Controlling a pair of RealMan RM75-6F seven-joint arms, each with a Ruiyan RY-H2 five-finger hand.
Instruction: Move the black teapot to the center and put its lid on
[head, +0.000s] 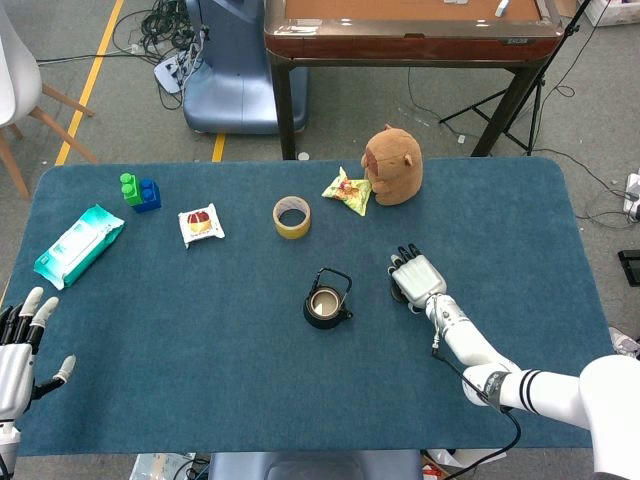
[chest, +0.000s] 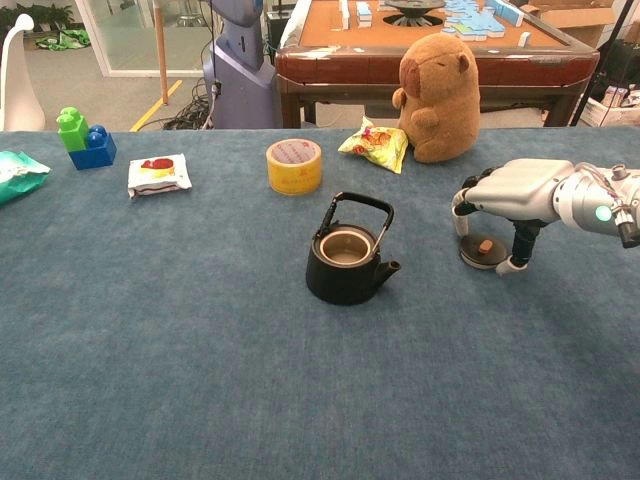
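The left hand (head: 18, 350) hovers at the near left corner of the blue worktop (head: 200, 330), fingers spread and holding nothing. Well to its right, near the middle, stands the black teapot (chest: 347, 262), uncovered, handle upright. Further right, the lid (chest: 483, 250) lies flat on the cloth directly beneath the right hand (chest: 510, 195), whose fingers arch down around it on either side; no firm grip on it shows yet.
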